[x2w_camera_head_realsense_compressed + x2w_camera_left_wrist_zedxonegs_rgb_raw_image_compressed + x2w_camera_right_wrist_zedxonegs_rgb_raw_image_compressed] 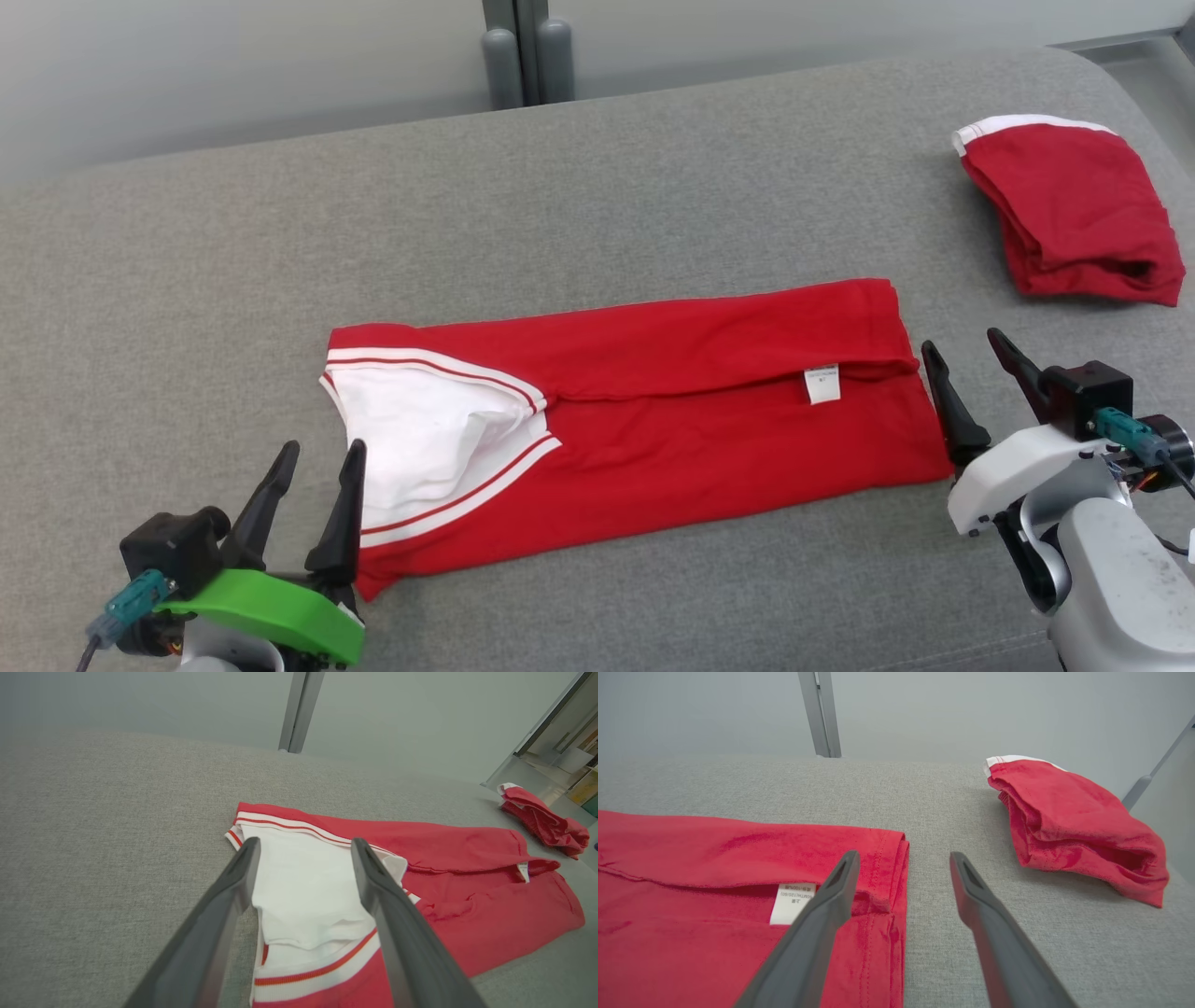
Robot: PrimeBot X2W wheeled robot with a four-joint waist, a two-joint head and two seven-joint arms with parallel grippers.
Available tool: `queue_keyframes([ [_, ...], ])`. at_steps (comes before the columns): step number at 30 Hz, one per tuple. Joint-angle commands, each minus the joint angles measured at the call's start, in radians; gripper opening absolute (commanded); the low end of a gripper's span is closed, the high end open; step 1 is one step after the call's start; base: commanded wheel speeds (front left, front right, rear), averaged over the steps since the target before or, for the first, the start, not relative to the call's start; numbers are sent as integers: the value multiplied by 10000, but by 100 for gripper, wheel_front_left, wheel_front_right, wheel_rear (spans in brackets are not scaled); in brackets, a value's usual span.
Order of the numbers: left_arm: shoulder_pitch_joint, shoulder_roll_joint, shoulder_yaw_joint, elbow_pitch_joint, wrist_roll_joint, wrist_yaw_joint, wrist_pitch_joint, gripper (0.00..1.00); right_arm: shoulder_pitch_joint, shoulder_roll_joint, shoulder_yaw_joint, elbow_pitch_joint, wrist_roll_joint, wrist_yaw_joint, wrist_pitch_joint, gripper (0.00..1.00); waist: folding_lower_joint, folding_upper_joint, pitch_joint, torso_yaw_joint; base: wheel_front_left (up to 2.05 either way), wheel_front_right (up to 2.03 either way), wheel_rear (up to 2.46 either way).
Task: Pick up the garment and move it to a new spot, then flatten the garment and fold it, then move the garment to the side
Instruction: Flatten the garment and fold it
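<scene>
So, you have the shirt [635, 411] lying flat in the middle of the grey cushion [653, 187], already folded lengthwise into a long band. Its collar end is by your left gripper [322, 450] and its hem end just beside your right gripper [962, 342]. Both grippers are spread open and hold nothing. By my judgement the crosswise fold and the move aside are left. Another folded red garment [1074, 215] sits far right.

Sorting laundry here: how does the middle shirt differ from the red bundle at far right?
The shirt lies in a long flat strip; the bundle is a compact wad. The shirt shows a broad white panel and a label; the bundle just a thin white edge. Both are red.
</scene>
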Motion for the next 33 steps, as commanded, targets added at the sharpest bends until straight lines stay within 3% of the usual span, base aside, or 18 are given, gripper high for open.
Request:
queue_keyframes([
  [1, 129, -105, 162, 8, 101, 43, -70, 100, 88, 129, -205, -46, -127, -16, 62, 100, 1, -1, -41, 128, 0, 0, 0],
  [9, 172, -754, 806, -100, 524, -40, -72, 100, -439, 1007, -1475, 692, -1017, -16, 501, 100, 1, -1, 220, 611, 0, 0, 0],
  [26, 334, -1242, 1573, 111, 998, -359, -75, 100, -1151, 1614, -2698, 3601, -1971, -16, -84, 100, 1, -1, 509, 813, 0, 0, 0],
  [27, 334, -1254, 1602, 111, 1020, -373, -75, 100, -1183, 1626, -2697, 3666, -1982, -16, -95, 92, 1, -1, 517, 799, 0, 0, 0],
  [30, 345, -1310, 1736, 117, 1081, -411, -75, 100, -1420, 1683, -2684, 3983, -2033, -16, -187, 27, 1, -1, 549, 726, 0, 0, 0],
  [32, 345, -1343, 1772, 135, 1123, -446, -77, 100, -1589, 1699, -2656, 4152, -2054, -16, -225, 7, 1, -1, 555, 691, 0, 0, 0],
  [33, 344, -1358, 1780, 149, 1127, -462, -75, 100, -1655, 1710, -2644, 4227, -2062, -16, -248, 4, 1, -1, 555, 681, 0, 0, 0],
])
